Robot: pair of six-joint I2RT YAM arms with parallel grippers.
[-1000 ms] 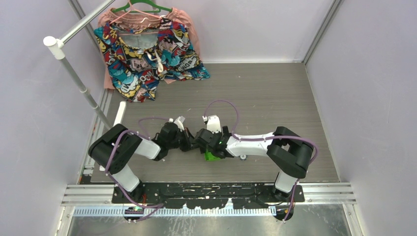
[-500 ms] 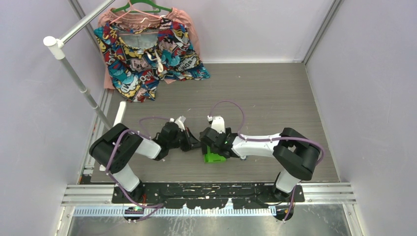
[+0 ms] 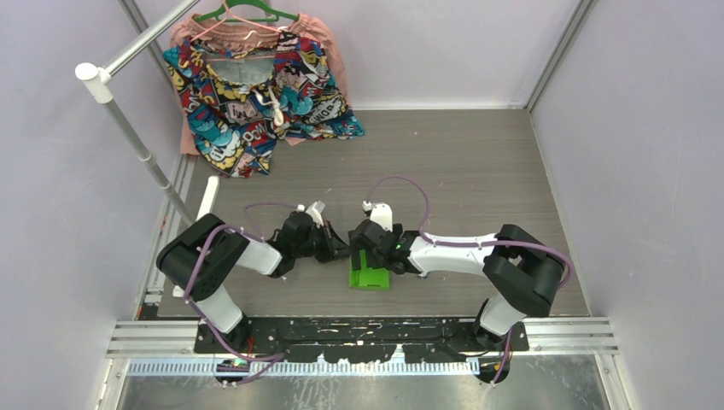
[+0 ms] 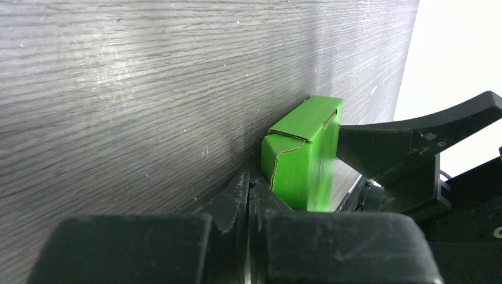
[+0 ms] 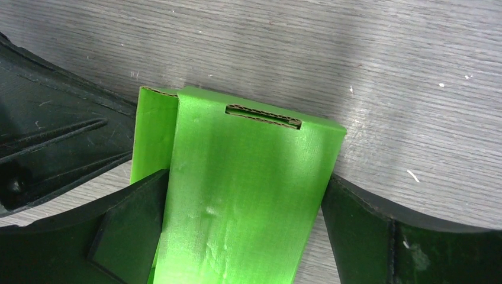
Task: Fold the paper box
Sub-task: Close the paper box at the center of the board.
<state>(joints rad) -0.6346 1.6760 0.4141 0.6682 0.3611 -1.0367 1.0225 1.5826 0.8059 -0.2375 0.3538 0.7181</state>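
Box (image 3: 370,272): lies on table (image 3: 478,171), folded up. Straddling it, right gripper (image 5: 245,180), jaws spread wide along both sides. Just left of box, left gripper (image 4: 248,198), clenched on nothing. Far beyond box, leftward, garment (image 3: 256,94) on hanger (image 3: 248,10).

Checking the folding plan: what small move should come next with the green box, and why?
Probably nudge the shut left gripper into the end flap of the paper box: the flap gapes, the tip sits beside it, and the right gripper straddles the box, jaws open.
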